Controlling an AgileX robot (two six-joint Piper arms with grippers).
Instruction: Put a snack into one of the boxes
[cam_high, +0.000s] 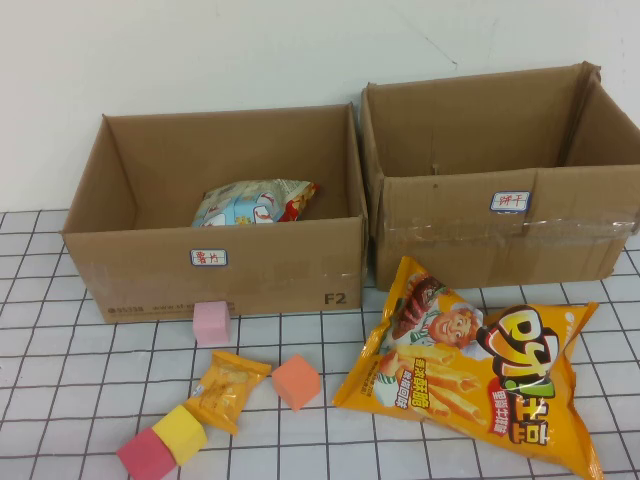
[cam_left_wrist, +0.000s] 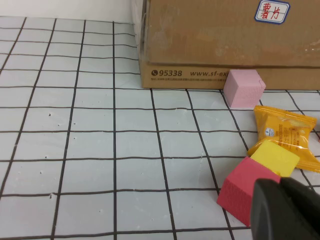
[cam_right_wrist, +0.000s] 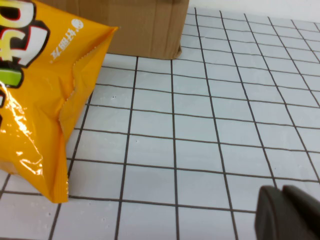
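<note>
A: 2 boxes at the back. Left box (cam_high: 215, 235) already holds 1 bag; right box (cam_high: 500, 170) looks empty. Big orange snack bag (cam_high: 475, 375) lies flat before the right box.

B: Grippers?

A: Left gripper (cam_left_wrist: 286, 210) near the foam cubes (cam_left_wrist: 250, 190), right gripper (cam_right_wrist: 287, 214) beside the bag; both fully shut.

B: Risks?

A: Slippery foil slipping; bag snagging the box rim.

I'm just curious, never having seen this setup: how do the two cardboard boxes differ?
The left box holds a pale snack bag; the right box shows nothing inside. The left box sits nearer the camera, the right one further back. Both are open-topped and brown, and carry a small white label. The left gripper and right gripper stay low, off the boxes.
</note>
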